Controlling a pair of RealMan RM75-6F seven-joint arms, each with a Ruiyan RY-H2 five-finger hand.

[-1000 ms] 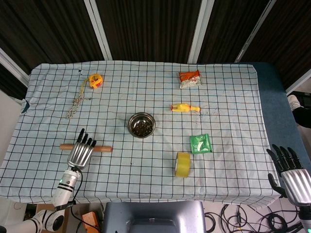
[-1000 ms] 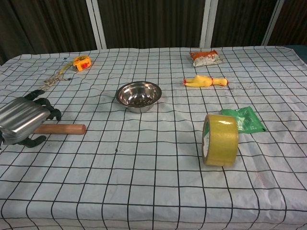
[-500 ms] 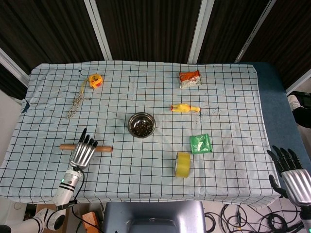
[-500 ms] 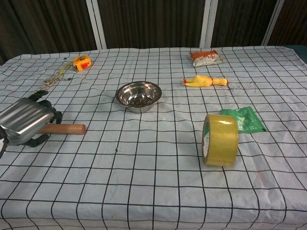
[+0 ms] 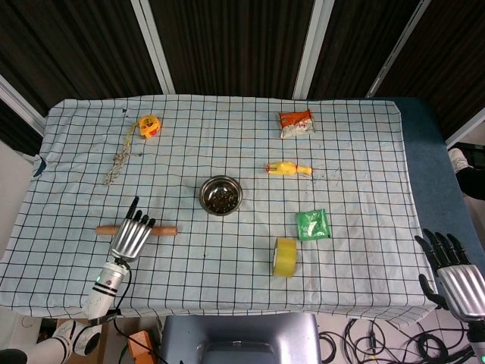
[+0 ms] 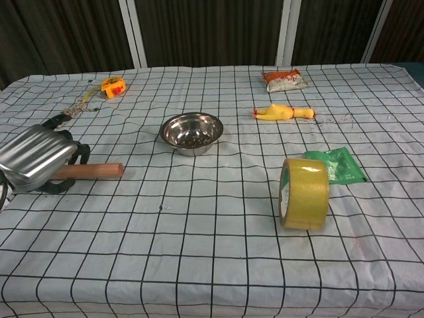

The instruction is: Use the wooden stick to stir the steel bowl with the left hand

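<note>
We find the round brown wooden stick (image 5: 161, 230) lying flat on the counter (image 5: 364, 152) at lower left of the head view, its middle covered by our left hand (image 5: 129, 237). The fingers (image 6: 81, 152) curl around the stick in the chest view, though we cannot tell whether the grip is firm. We judge the grasp step is in hand. Next comes lifting and carrying it right to the shiny steel bowl (image 5: 220, 195) at centre. Our right hand (image 5: 453, 269) hangs released at lower right.

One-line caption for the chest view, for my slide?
Left hand over the wooden stick, steel bowl just beyond.
</note>
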